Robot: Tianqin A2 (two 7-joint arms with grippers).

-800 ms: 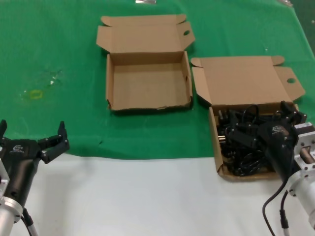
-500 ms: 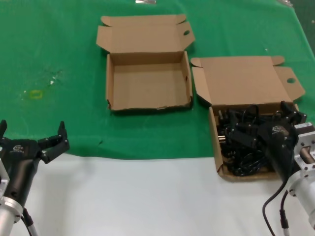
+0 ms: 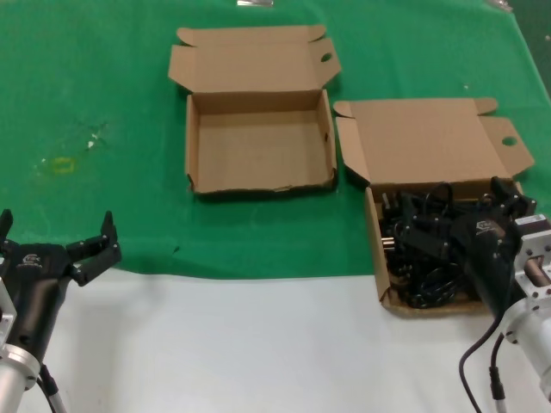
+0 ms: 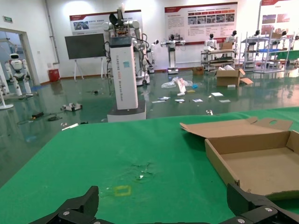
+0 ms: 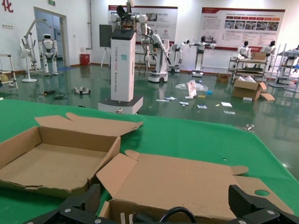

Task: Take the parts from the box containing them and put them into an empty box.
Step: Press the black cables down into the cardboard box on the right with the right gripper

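Observation:
The box containing the parts (image 3: 422, 142) lies open on the right of the green cloth, its lid folded back. Coiled black power cords (image 3: 422, 258) fill it. My right gripper (image 3: 456, 215) is open and hangs low over the cords, one finger on each side of the pile, holding nothing. The right wrist view shows a cord loop (image 5: 180, 212) between the open fingers (image 5: 91, 198) and the lid (image 5: 187, 182) behind. The empty box (image 3: 258, 146) lies open to the left and farther back; it also shows in the left wrist view (image 4: 261, 158). My left gripper (image 3: 56, 225) is open and parked near the front left.
A green cloth (image 3: 103, 69) covers the far part of the table; the near part is white (image 3: 258, 344). A small yellow mark (image 3: 62, 165) sits on the cloth at left. A narrow strip of cloth separates the two boxes.

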